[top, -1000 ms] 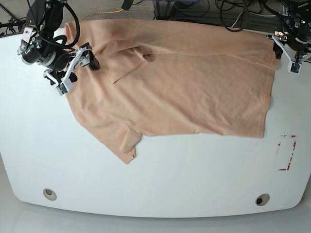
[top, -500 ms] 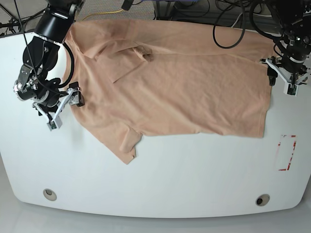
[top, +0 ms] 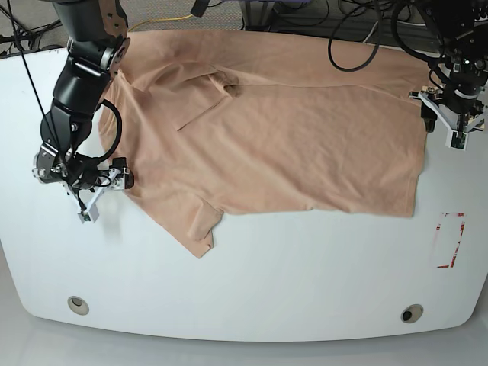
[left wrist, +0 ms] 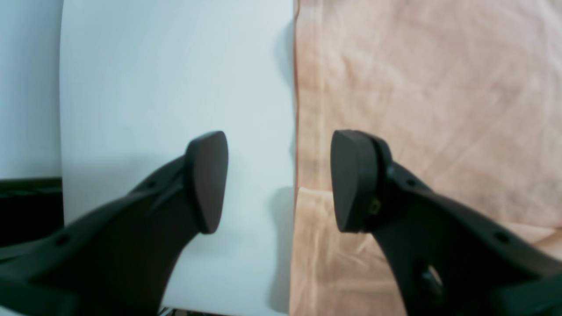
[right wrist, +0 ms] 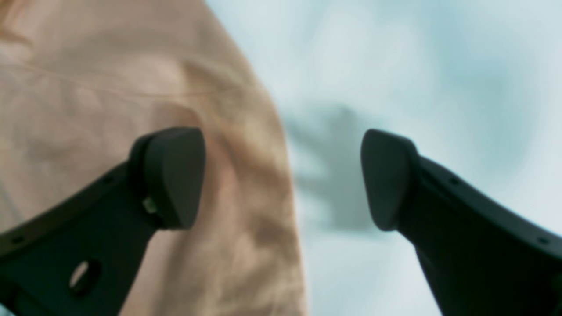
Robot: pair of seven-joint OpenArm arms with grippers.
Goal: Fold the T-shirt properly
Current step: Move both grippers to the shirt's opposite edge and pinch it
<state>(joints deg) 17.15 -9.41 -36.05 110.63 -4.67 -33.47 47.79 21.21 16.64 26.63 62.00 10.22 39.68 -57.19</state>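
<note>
Straddling the cloth edge is what both grippers are doing right now, so you are setting up a two-point pinch on the T-shirt (top: 290,130).

Position of the garment: it is lying spread flat on the white table (top: 252,282), covering the far half and reaching the far edge, with one sleeve pointing toward the near edge.

Step in hand, as I judge it: grasping opposite edges ahead of a fold. To do it well, you are wanting each lower finger sliding under the hem rather than pushing it, so the fabric is not bunching. Take both layers where the cloth is doubled, and close both sides at about the same time so the shirt is not dragging sideways.

Left gripper (left wrist: 281,180): jaws are standing part open and holding nothing. In the left wrist view one finger is hanging over bare table just off the shirt's hem, the other over the cloth. The arm is reaching in at the shirt's bottom hem, wrist pointing down.

Right gripper (right wrist: 283,175): jaws are spread wide and empty, one finger over the shirt's edge, the other over bare table. That arm is folding down steeply at the shoulder end of the shirt, beside the lower sleeve. Neither fingertip is touching the table.
</note>
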